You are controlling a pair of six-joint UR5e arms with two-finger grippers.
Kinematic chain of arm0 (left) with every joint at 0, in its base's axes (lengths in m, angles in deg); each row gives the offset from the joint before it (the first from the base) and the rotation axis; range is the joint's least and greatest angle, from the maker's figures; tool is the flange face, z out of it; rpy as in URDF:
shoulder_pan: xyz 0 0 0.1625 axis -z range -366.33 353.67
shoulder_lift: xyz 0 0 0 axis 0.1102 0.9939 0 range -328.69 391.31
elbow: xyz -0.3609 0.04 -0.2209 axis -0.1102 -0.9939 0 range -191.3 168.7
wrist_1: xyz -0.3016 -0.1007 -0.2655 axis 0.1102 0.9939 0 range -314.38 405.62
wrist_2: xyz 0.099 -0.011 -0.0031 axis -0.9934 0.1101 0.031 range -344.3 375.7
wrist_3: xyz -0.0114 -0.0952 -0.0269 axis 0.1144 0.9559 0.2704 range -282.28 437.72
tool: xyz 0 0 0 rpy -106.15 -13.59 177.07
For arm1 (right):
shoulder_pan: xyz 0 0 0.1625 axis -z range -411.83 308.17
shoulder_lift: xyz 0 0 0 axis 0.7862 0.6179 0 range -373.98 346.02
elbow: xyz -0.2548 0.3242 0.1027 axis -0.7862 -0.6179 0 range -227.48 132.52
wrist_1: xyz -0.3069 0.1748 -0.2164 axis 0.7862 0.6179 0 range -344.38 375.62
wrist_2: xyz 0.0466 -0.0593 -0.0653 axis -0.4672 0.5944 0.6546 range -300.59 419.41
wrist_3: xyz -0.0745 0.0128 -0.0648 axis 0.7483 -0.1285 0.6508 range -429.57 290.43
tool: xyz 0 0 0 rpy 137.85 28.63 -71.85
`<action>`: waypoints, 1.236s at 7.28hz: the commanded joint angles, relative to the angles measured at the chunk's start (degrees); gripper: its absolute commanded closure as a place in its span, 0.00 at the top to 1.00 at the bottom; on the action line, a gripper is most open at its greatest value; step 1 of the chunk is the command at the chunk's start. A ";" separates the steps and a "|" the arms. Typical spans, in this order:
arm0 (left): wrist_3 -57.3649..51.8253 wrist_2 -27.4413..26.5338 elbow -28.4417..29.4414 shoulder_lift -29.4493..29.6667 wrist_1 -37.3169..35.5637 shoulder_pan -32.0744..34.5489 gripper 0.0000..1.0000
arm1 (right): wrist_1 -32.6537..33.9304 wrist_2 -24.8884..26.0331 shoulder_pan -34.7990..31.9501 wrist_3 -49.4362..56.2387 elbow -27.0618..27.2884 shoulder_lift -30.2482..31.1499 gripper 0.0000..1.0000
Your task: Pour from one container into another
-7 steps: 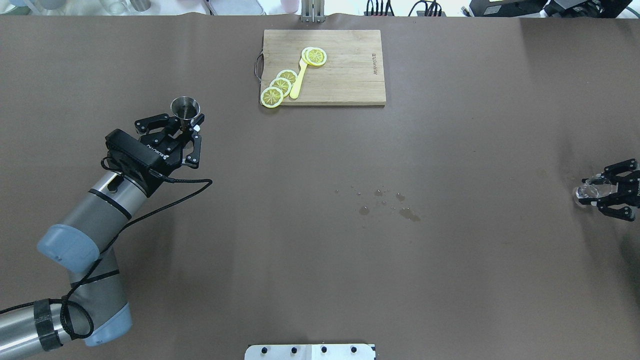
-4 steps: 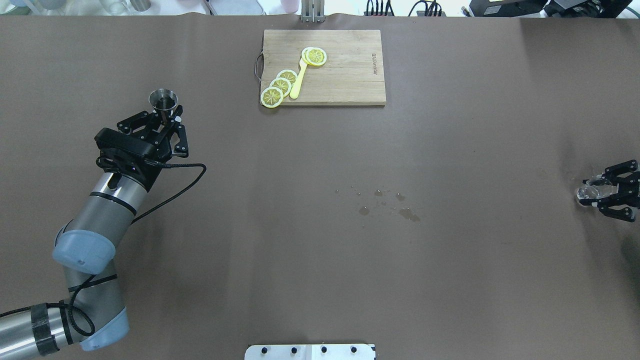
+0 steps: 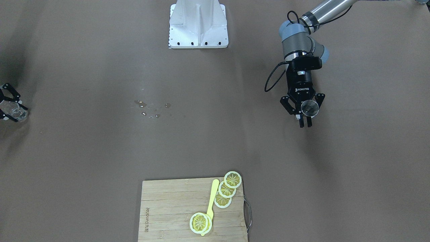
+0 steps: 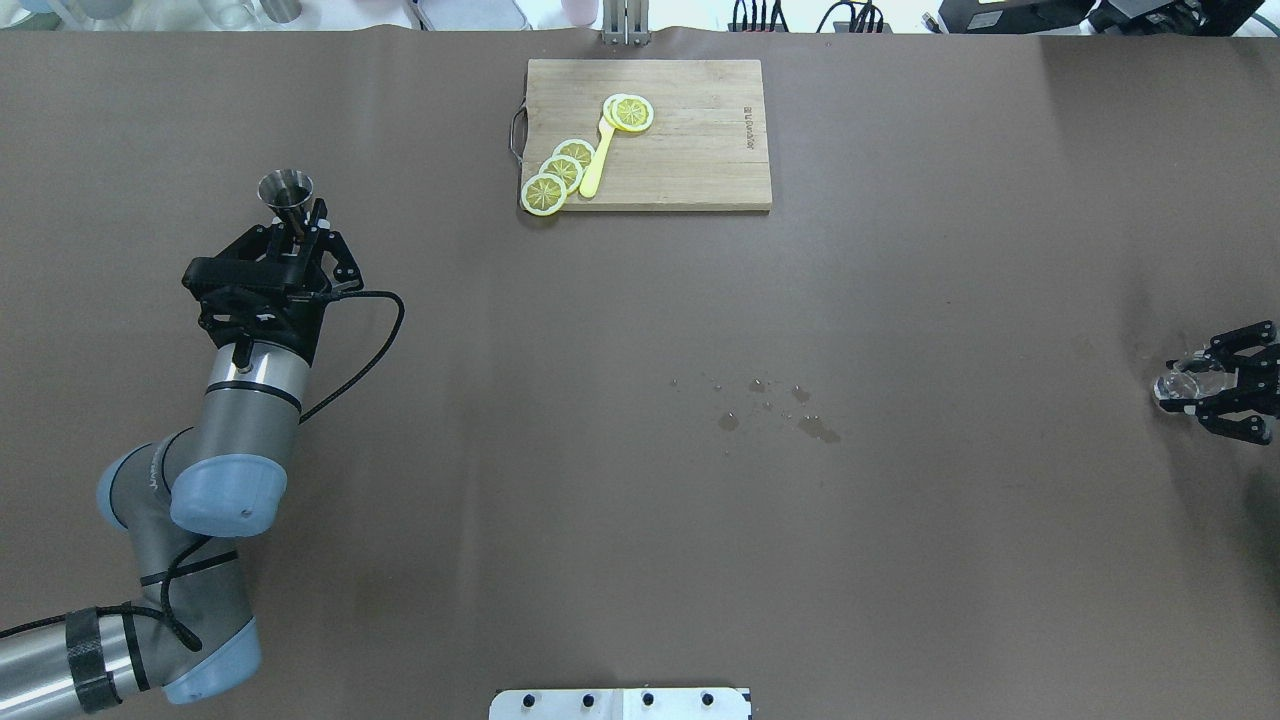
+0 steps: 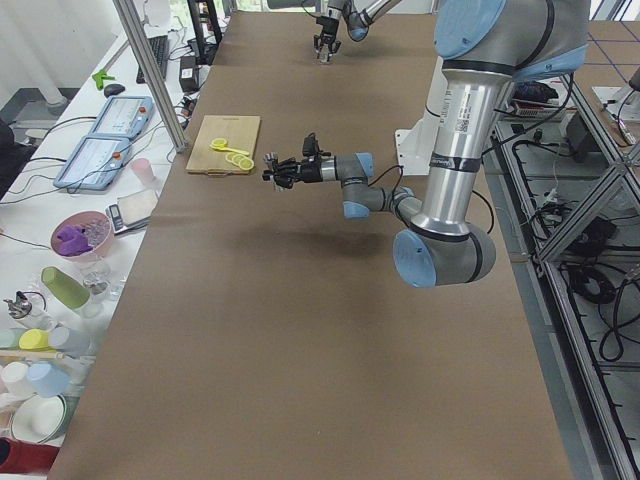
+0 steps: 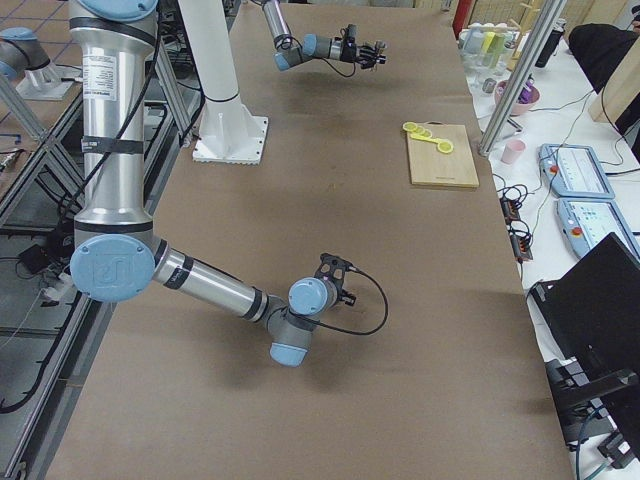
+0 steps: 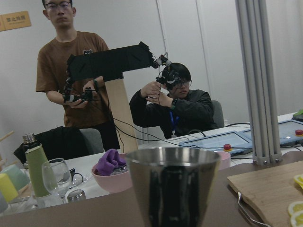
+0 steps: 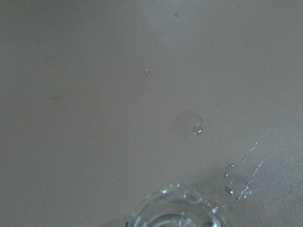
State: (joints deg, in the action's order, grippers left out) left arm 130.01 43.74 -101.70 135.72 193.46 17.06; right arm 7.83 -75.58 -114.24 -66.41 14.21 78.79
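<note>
**Metal cup is still a whole table away from the glass: keep it level on the carry**

The left gripper (image 4: 296, 224) is clamped on the narrow lower part of the metal cup (image 4: 286, 187). It holds the cup up off the table (image 4: 640, 560) on the robot's left side, not far from the cutting board (image 4: 700, 160). The right gripper (image 4: 1222, 392) is closed around a clear glass (image 4: 1178, 381) way over at the right edge. The two containers are well apart, so to me the step in hand is a carry, not a pour yet.

My take on doing it well:
- Keep the wrist level, with no jerks. I can't tell from the dark inside of the cup how full it is.
- There are already droplets (image 4: 770, 405) mid-table, so treat it as full.
- Get the cup's lip right over the glass mouth before any tilt, then tip slowly.

As for orientation, the cup stands upright with its mouth up and its long axis vertical. It flares wider toward the rim, which looks level in the left wrist view. The gripper comes at it from the side, roughly horizontal. For the glass, only the open rim shows in the right wrist view, and I can't say whether it's tilted.
</note>
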 commanded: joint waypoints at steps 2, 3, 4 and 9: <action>21.12 -5.36 0.75 1.05 -19.20 -0.18 0.00 | -1.35 -0.01 0.00 0.00 -0.78 -0.04 1.00; 27.10 -6.75 2.15 2.63 -25.17 -0.09 0.00 | -1.35 -0.01 0.00 0.00 -0.78 -0.04 1.00; 32.64 -6.68 3.12 4.04 -29.58 0.00 0.00 | -1.35 -0.01 0.00 0.00 -0.78 0.04 1.00; 44.99 -5.72 9.98 8.88 -41.47 5.08 0.00 | -1.53 -0.80 -0.79 0.00 -0.69 0.83 1.00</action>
State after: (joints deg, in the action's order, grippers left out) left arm 173.32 37.49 -92.78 143.87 154.11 20.71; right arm 6.37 -76.21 -114.56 -66.48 13.51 79.40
